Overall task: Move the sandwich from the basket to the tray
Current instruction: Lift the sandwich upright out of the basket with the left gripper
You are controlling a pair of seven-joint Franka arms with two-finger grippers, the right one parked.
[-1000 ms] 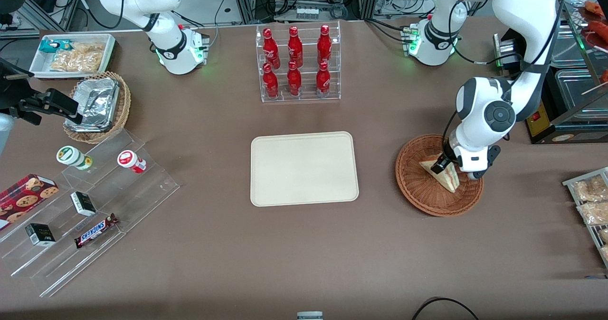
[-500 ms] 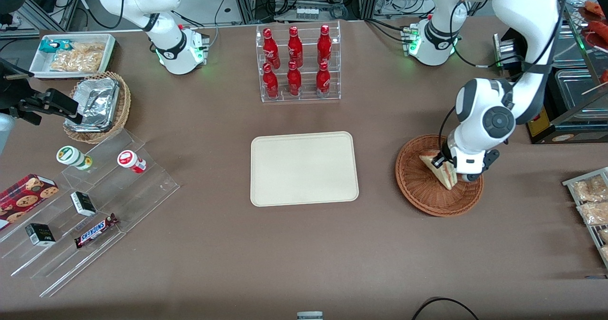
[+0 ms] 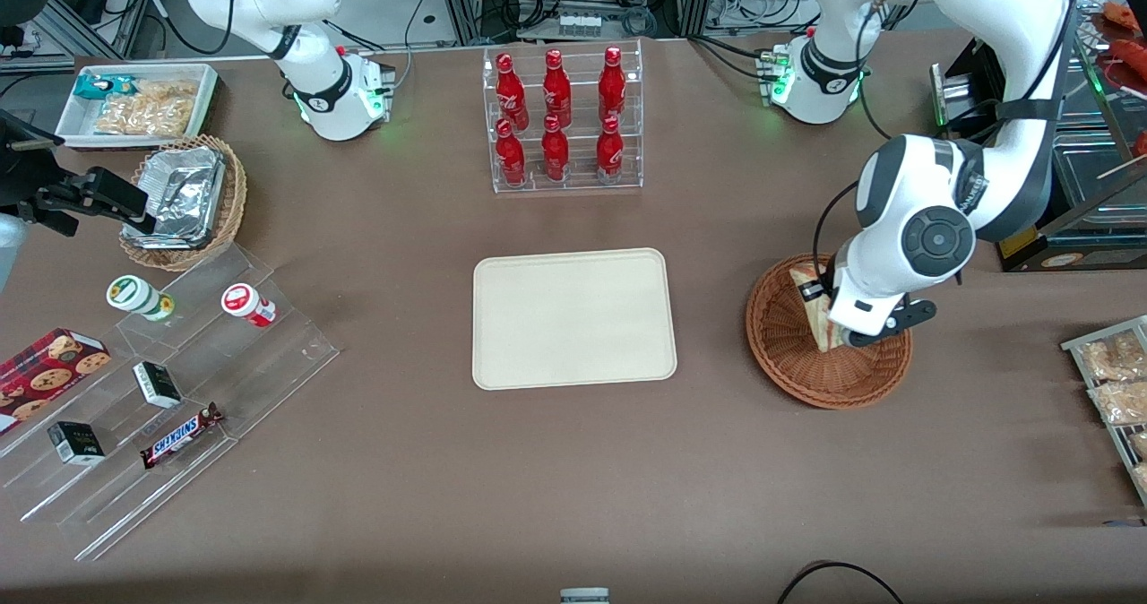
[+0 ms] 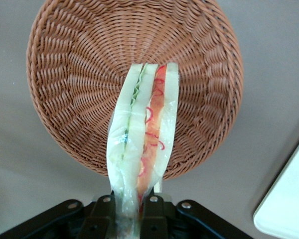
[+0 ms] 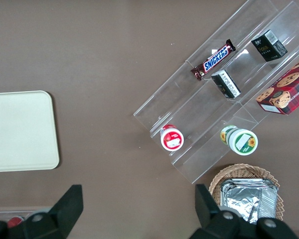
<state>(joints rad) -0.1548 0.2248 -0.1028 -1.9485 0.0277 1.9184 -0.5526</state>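
My left gripper hangs over the reddish-brown wicker basket and is shut on the sandwich. The wedge is lifted clear of the weave and shows its red and green filling along the cut edge. In the left wrist view the sandwich sticks out from between the gripper fingers, with the basket underneath holding nothing else. The cream tray lies flat mid-table beside the basket, toward the parked arm's end, and holds nothing. A corner of the tray shows in the left wrist view.
An acrylic rack of red bottles stands farther from the camera than the tray. Toward the parked arm's end are a stepped acrylic shelf of snacks, a tan basket of foil trays and a white bin. Snack bags lie at the working arm's end.
The gripper has risen out of the basket with the sandwich in it and shifted slightly toward the tray. The wedge now hangs above the weave instead of lying on it.
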